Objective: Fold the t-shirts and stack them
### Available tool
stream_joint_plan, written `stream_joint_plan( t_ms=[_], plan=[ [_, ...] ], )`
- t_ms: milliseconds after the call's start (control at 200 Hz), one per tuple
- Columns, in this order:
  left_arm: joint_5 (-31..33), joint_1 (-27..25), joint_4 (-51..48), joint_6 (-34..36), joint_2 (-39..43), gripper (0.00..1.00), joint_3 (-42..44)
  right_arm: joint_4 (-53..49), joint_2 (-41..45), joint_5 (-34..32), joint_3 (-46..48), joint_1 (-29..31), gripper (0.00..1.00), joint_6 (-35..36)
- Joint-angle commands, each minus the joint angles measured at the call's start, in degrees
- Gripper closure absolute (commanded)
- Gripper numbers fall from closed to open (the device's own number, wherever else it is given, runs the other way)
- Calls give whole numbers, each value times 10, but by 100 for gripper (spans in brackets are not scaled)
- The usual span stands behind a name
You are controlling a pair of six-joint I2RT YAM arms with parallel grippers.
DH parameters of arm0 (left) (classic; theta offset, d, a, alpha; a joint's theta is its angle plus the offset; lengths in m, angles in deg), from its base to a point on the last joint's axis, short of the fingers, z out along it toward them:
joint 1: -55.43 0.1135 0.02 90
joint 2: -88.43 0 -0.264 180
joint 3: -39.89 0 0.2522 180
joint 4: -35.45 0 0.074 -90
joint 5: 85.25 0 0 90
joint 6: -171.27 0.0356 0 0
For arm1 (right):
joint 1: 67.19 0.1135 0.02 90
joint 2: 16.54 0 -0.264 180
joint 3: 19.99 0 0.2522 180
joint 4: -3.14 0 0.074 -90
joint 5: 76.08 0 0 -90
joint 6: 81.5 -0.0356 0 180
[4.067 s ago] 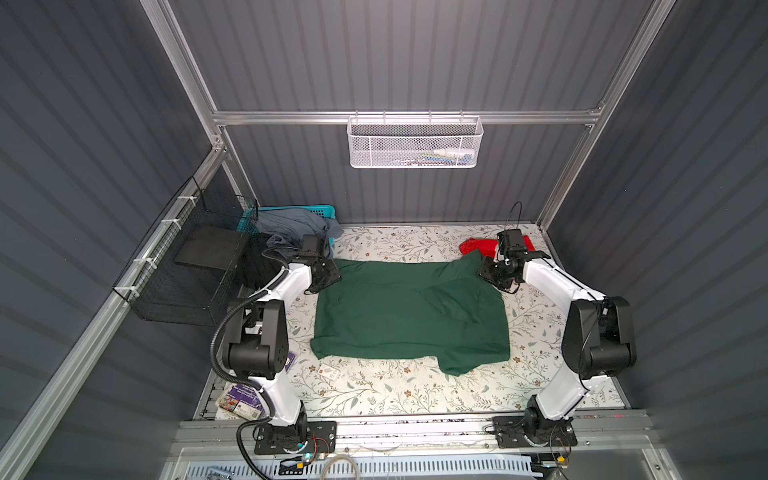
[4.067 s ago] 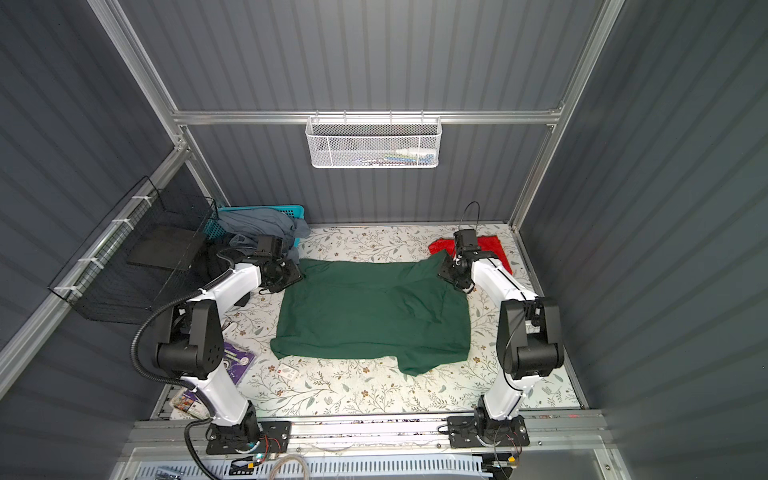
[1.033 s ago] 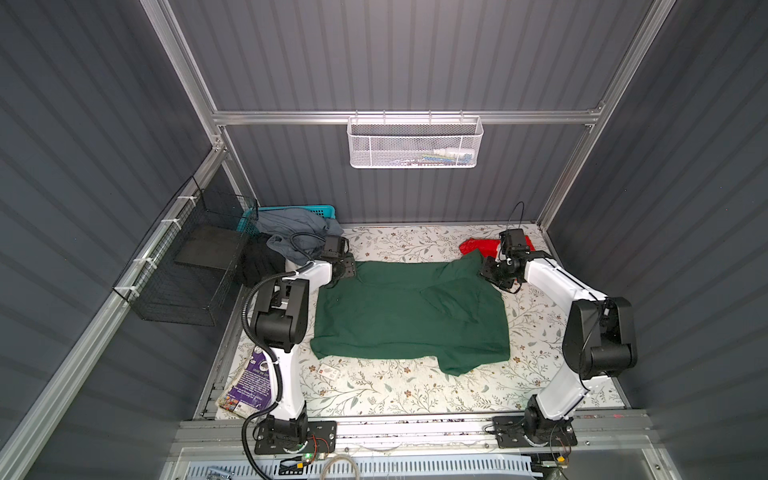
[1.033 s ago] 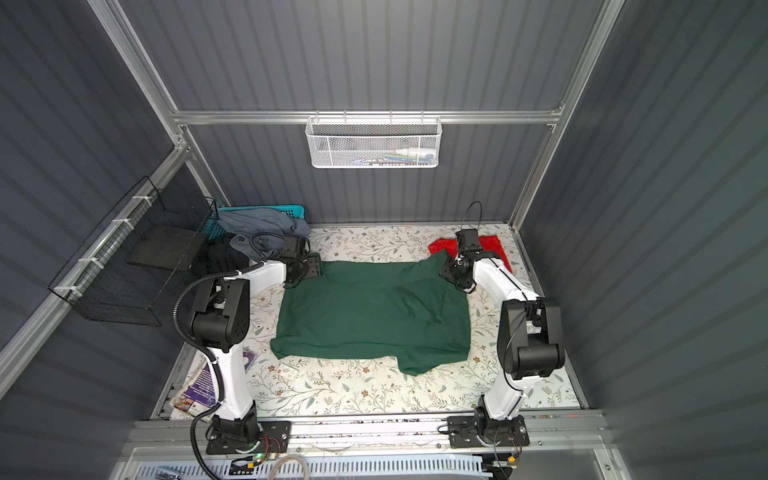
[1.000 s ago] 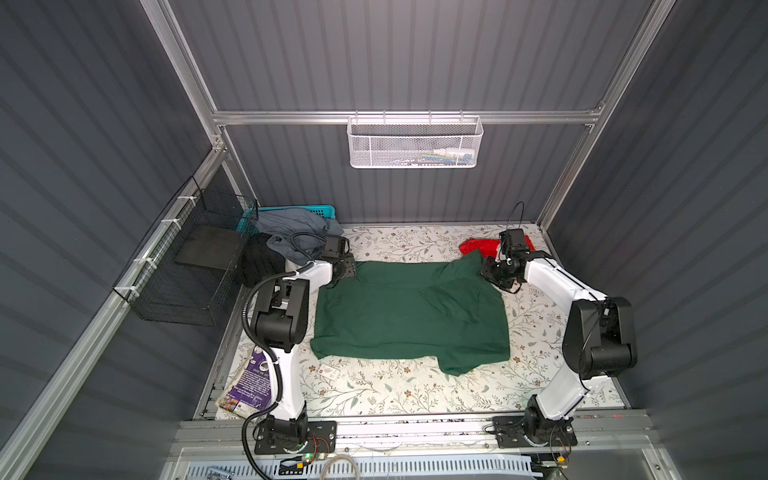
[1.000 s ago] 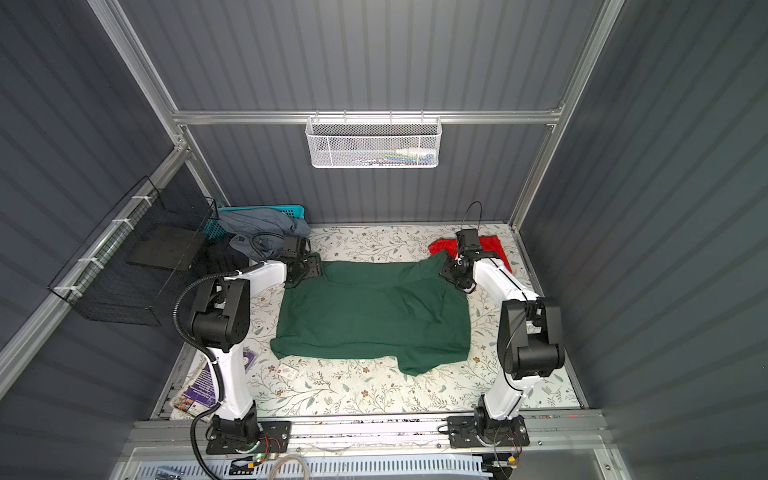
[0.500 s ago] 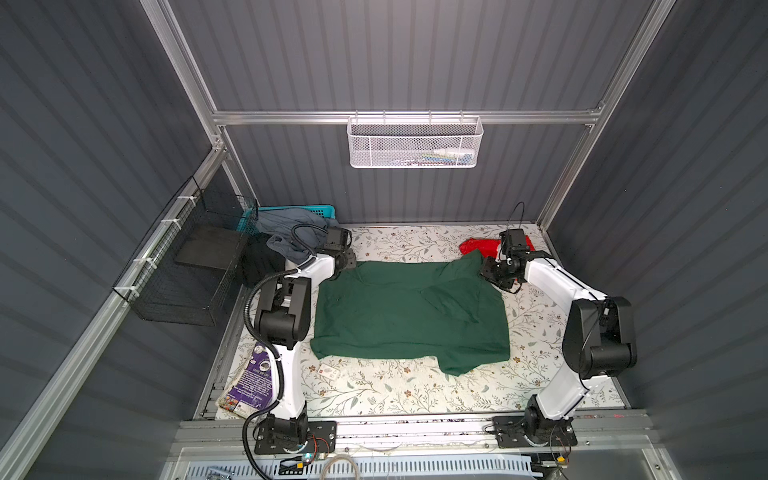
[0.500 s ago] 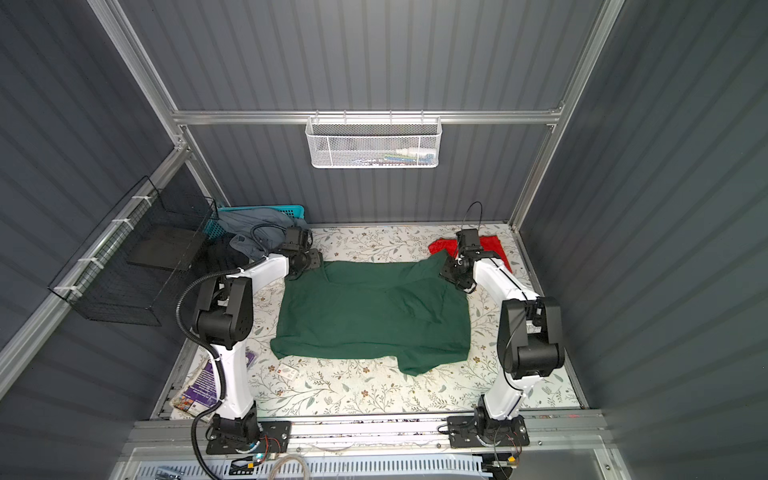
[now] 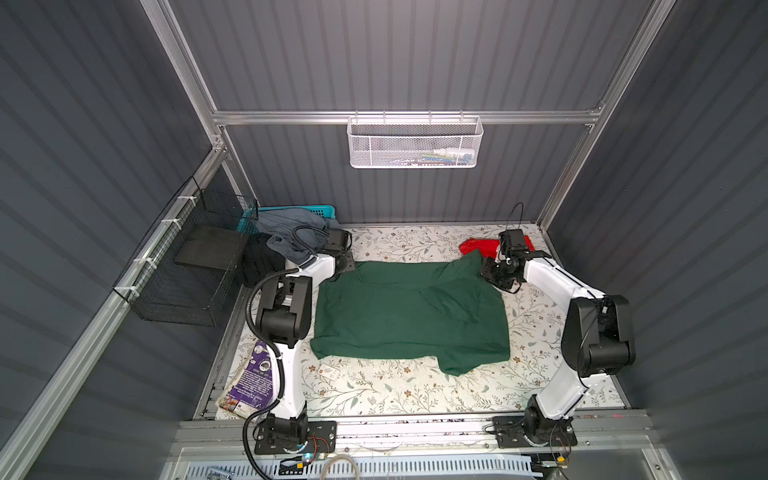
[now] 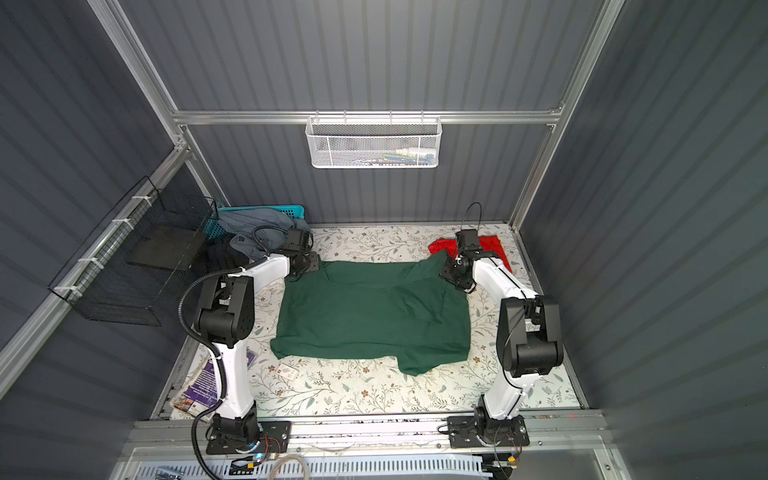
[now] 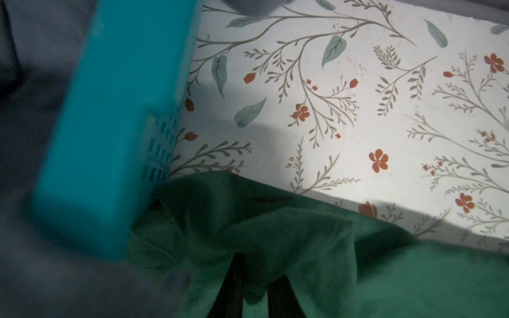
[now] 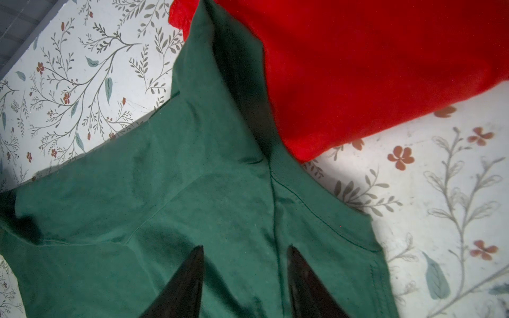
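Observation:
A large dark green t-shirt (image 9: 399,316) (image 10: 365,316) lies spread on the floral table in both top views, one sleeve folded over its right half. A bright red t-shirt (image 9: 478,247) (image 12: 371,68) lies crumpled at the far right, and the green sleeve's tip overlaps it. My left gripper (image 9: 347,266) (image 11: 257,267) is at the green shirt's far left corner, its fingers close together with a bunch of green cloth (image 11: 275,234) pinched between them. My right gripper (image 9: 488,270) (image 12: 245,247) is over the far right green sleeve, fingers apart with the cloth flat beneath them.
A teal basket (image 9: 291,210) (image 11: 110,124) with grey-blue clothing (image 9: 291,230) stands at the far left, right beside the left gripper. A black wire basket (image 9: 183,266) hangs on the left wall. A purple booklet (image 9: 253,382) and a small card (image 9: 328,371) lie near the left arm's base.
My left gripper has shifted a little toward the back at the green shirt's far left corner and closed on the cloth. The right arm has not moved.

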Motion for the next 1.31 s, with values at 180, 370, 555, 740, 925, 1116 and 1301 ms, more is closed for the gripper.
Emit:
stream_joint_plan(
  t_ms=[180,370,555,740,925,1116,1301],
  plan=[
    [47,-1,-50,40,7,100,-13,-14,-8,-3,-14,-2,50,-1],
    [90,-1,-47,66,52,100,45,-13,-5,-7,-12,-3,50,-4],
    [166,-1,-32,94,90,100,116,-11,-5,-9,-9,-3,50,-6],
    [238,-1,27,127,112,100,164,-13,-7,-8,-13,-4,50,-2],
    [264,-2,88,172,131,100,199,-17,-1,-12,-14,-5,50,3],
    [305,-16,125,210,157,100,234,-22,-1,-16,-15,-8,50,4],
    [318,-36,159,215,184,100,277,-24,-7,-9,-20,-11,50,5]
  ],
)
